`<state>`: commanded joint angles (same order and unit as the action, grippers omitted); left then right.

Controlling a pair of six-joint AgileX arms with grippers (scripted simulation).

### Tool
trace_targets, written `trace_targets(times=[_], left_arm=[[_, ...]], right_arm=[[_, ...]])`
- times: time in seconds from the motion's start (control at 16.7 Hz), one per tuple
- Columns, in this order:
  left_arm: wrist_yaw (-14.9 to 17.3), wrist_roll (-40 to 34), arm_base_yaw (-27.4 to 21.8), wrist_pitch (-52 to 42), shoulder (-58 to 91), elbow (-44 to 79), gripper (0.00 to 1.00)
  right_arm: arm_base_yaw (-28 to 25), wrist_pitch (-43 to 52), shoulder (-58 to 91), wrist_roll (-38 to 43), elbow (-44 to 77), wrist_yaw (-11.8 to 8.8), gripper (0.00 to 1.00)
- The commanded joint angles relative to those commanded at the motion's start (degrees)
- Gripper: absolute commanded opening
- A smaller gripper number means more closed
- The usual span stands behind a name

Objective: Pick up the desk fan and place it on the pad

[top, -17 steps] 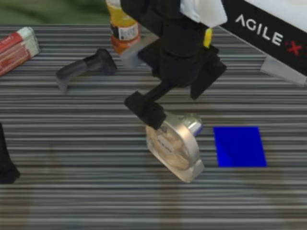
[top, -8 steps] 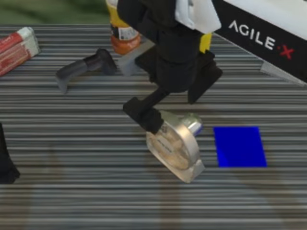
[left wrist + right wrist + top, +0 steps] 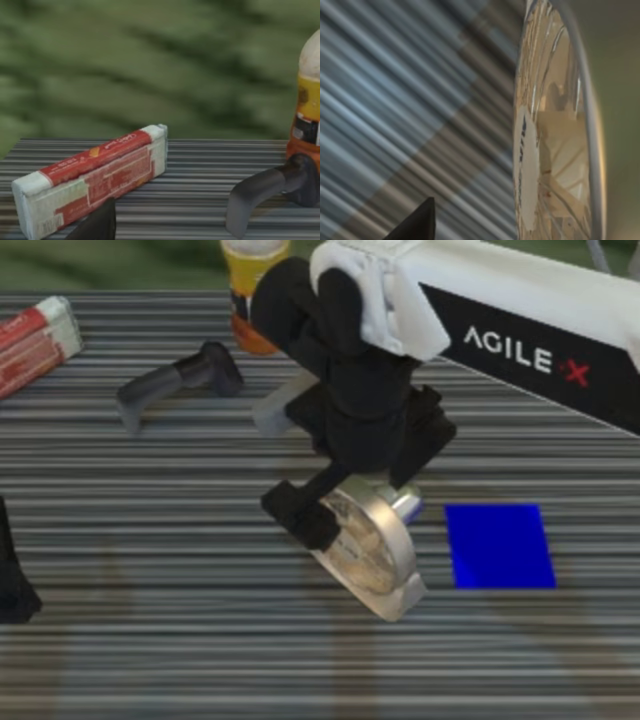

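The desk fan (image 3: pixel 372 548) stands on edge on the striped table, a silver ring with a beige grille and a grey-blue hub (image 3: pixel 408 504) towards the pad. Flat on the table just right of the fan lies the bright blue pad (image 3: pixel 498 545). My right gripper (image 3: pixel 350 515) is low over the fan's upper rim and open. One black finger (image 3: pixel 300 518) sits against the grille side; the other shows right of the wrist, on the hub side. In the right wrist view the fan (image 3: pixel 555 150) fills one side, close up, with one fingertip (image 3: pixel 417 222) apart from it. My left gripper (image 3: pixel 12 585) rests at the left edge.
A dark grey handheld scanner (image 3: pixel 180 380) lies at the back left, an orange bottle (image 3: pixel 255 290) behind it, and a red and white box (image 3: pixel 35 340) at the far left. The left wrist view shows the box (image 3: pixel 90 182), scanner (image 3: pixel 270 192) and bottle (image 3: pixel 307 100).
My right gripper has come down and forward over the fan, one finger now beside the grille. The fan and pad have not moved.
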<state>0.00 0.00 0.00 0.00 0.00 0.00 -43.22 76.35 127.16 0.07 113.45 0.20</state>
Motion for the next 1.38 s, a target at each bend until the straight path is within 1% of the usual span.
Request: trace_targets(times=[0.12, 0.9, 0.96, 1.38], left_arm=[[0.0, 0.0, 0.0, 0.0, 0.0, 0.0, 1.00], [0.0, 0.0, 0.0, 0.0, 0.0, 0.0, 1.00], [0.0, 0.0, 0.0, 0.0, 0.0, 0.0, 1.00], [0.0, 0.0, 0.0, 0.0, 0.0, 0.0, 1.00]], right_arm=[[0.0, 0.0, 0.0, 0.0, 0.0, 0.0, 1.00], [0.0, 0.0, 0.0, 0.0, 0.0, 0.0, 0.02], [0.0, 0.0, 0.0, 0.0, 0.0, 0.0, 0.00], [0.0, 0.0, 0.0, 0.0, 0.0, 0.0, 0.00]])
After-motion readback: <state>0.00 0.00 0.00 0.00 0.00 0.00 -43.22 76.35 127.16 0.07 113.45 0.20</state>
